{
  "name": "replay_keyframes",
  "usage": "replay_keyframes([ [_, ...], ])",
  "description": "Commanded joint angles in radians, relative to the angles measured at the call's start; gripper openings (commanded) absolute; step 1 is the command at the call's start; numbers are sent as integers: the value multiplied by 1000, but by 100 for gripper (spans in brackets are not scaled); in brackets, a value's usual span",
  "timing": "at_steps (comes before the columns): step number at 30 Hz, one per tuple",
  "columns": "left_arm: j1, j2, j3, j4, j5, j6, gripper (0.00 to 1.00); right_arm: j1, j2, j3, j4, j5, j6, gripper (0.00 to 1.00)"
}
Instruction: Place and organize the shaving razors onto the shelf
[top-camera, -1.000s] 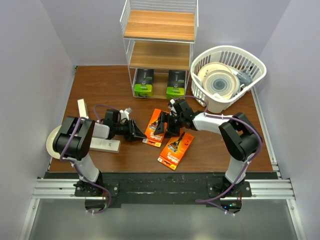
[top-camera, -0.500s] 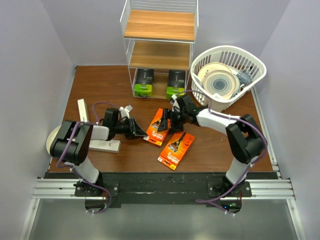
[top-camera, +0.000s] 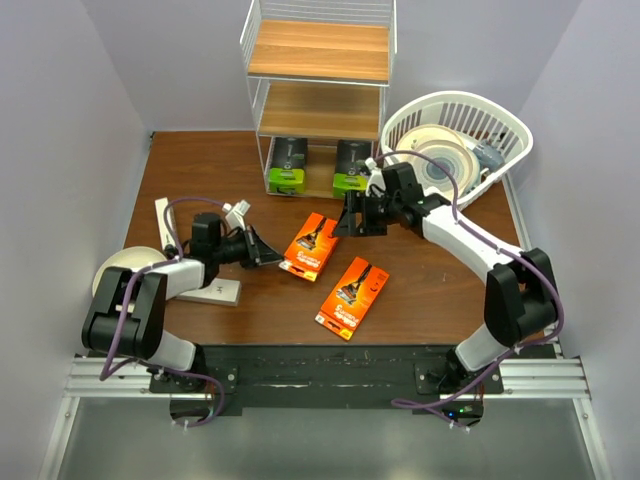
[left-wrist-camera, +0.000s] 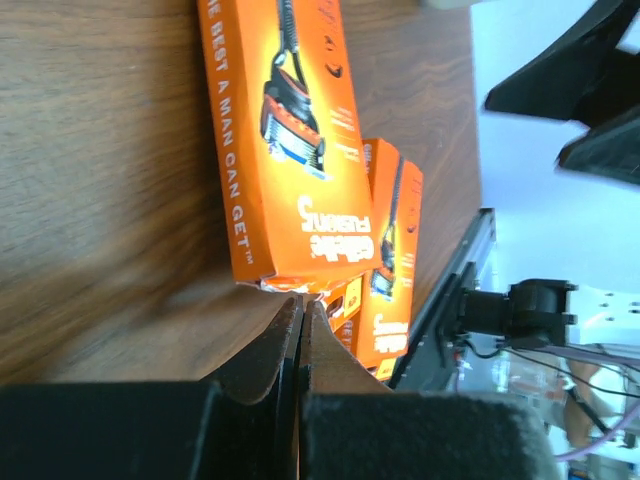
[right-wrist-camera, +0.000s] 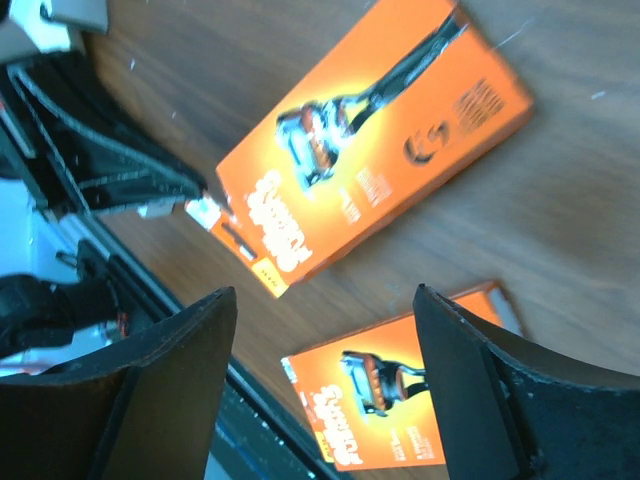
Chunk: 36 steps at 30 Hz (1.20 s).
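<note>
One flat orange razor card lies on the brown table near the front, and my left gripper holds another up over mid-table (top-camera: 310, 245). Two black boxes with lime-green ends (top-camera: 287, 165) (top-camera: 351, 167) stand on the bottom board of the white wire shelf (top-camera: 320, 60). Two slim white boxes (top-camera: 164, 222) (top-camera: 218, 293) lie at the left by my left arm. My left gripper (top-camera: 268, 258) is shut, its tips (left-wrist-camera: 300, 305) at the near edge of the mid-table card (left-wrist-camera: 290, 150). My right gripper (top-camera: 355, 222) is open and empty, raised above that card (right-wrist-camera: 370, 150); the front card (right-wrist-camera: 400, 410) shows between its fingers.
A white slotted basket (top-camera: 500, 130) with round cream plates (top-camera: 440, 165) stands at the back right, close to my right arm. Another cream plate (top-camera: 115, 275) lies at the left table edge. The shelf's middle and top boards carry nothing.
My right gripper has lifted off the mid-table card and drawn back toward the shelf. My left arm has risen and pulled a little left, its tips still at the card's edge.
</note>
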<state>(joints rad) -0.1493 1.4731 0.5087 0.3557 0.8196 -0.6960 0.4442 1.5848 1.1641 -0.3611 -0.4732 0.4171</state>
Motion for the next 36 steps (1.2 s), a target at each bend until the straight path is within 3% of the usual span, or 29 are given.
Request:
replay_keyframes([
  [1,16,-11,-36,170,81,-107,0,24,21,-18,47,-74,41,80],
  [2,19,-10,-48,286,117,-152,0,37,27,-23,54,-71,63,83],
  [4,19,-8,-65,362,133,-244,0,54,53,-29,85,-79,141,87],
  [8,19,9,-41,345,170,-226,0,77,110,-41,163,-119,287,95],
  [20,-4,55,-81,485,133,-299,0,74,233,-6,154,-133,500,93],
  [25,-47,81,-62,464,118,-283,0,76,233,2,237,-171,543,80],
  [28,-62,98,-35,454,115,-270,0,74,202,-9,249,-179,502,74],
  [32,-68,98,2,437,107,-267,0,74,149,-29,217,-174,387,55],
  [36,-72,70,14,405,105,-249,0,74,92,-55,194,-170,310,43],
])
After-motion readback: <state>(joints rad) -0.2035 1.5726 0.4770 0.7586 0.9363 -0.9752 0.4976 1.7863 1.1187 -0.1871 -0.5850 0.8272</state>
